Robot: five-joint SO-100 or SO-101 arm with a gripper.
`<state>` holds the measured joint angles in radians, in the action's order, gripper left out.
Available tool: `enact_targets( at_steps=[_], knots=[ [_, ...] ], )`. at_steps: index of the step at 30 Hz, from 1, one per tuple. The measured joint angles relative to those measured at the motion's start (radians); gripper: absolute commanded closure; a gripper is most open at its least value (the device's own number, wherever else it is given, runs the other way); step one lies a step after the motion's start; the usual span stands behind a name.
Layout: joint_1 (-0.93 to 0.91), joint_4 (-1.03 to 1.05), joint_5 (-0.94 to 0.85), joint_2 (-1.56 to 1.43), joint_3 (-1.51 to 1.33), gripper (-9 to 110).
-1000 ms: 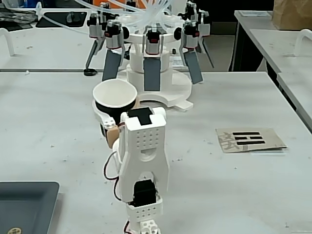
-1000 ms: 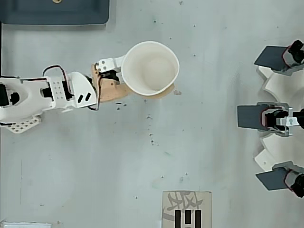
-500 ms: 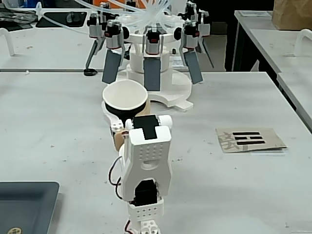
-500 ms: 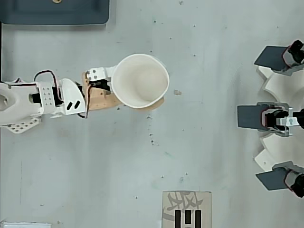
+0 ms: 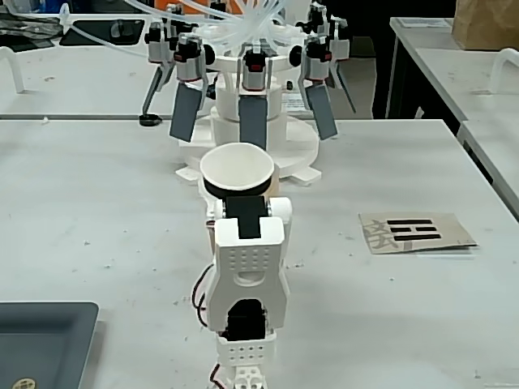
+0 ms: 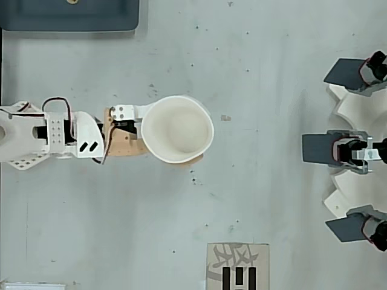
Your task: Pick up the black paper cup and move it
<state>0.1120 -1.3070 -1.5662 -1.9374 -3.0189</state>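
The black paper cup [image 5: 237,168] stands upright with its mouth open to the top, showing a white inside and a black band under the rim. From above, the cup [image 6: 177,130] shows only its white inside and rim. My gripper [image 6: 176,130] is shut on the cup, with a white finger [image 6: 140,110] along one side and a tan finger [image 6: 195,159] on the other. In the fixed view the gripper [image 5: 238,193] sits just below the rim, and my arm hides the cup's lower part. Whether the cup touches the table cannot be told.
A white machine [image 5: 247,134] with dark grey paddles [image 5: 187,112] stands right behind the cup; its paddles [image 6: 320,148] line the overhead view's right edge. A cardboard card [image 5: 415,232] with black bars lies to the right. A dark tray [image 5: 40,336] sits at the lower left.
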Motion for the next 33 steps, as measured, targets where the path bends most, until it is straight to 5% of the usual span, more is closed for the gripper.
enact_targets(
  at_steps=[33],
  knots=[
    [-0.097,0.377,0.028,0.273,0.551,94]
  ],
)
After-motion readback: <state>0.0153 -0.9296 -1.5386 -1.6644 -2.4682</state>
